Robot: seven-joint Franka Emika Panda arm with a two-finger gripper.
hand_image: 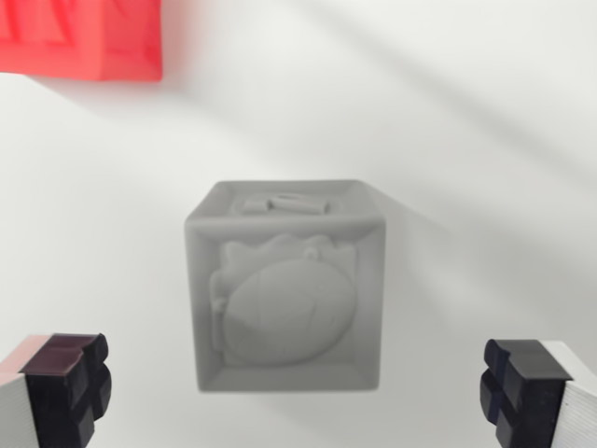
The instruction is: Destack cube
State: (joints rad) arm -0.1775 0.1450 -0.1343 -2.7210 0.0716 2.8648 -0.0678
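**Open jaws, two cubes apart**

At the wrist view's upper left we see the red cube [82,37], cut by the frame. The grey cube [286,285] stands alone at centre on the white table [485,140]. Our gripper [297,392] is spread wide, empty (fingertips low). Descending off-centre could nudge the cube aside.

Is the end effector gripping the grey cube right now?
No. The end effector is open, its fingertips standing well apart on either side of the grey cube without touching it.
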